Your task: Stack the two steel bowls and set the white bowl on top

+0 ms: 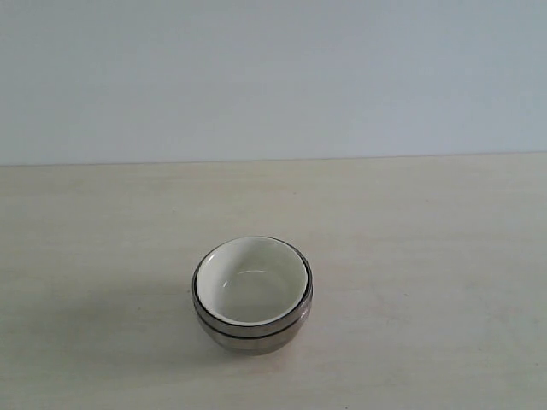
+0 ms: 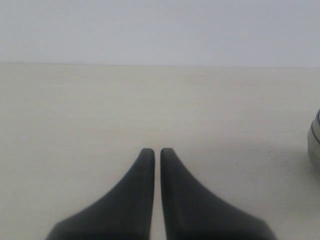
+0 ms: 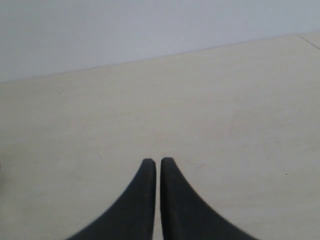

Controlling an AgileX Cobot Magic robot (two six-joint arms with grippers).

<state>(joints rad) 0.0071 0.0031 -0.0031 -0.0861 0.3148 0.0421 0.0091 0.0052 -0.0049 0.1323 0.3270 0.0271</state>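
In the exterior view the white bowl [image 1: 252, 280] sits nested inside the two steel bowls [image 1: 253, 335], which form one stack near the table's front middle; two metal rims show, one just below the other. Neither arm appears in that view. The left wrist view catches only a sliver of a steel bowl [image 2: 314, 142] at its edge, well off to the side of my left gripper [image 2: 154, 150], which is shut with nothing in it. My right gripper [image 3: 154, 160] is shut too, over bare table, with just a dark sliver of the stack at the left edge of its view.
A pale wooden table [image 1: 427, 256] runs back to a plain light wall [image 1: 273, 77]. A corner of the table's edge [image 3: 310, 40] shows in the right wrist view.
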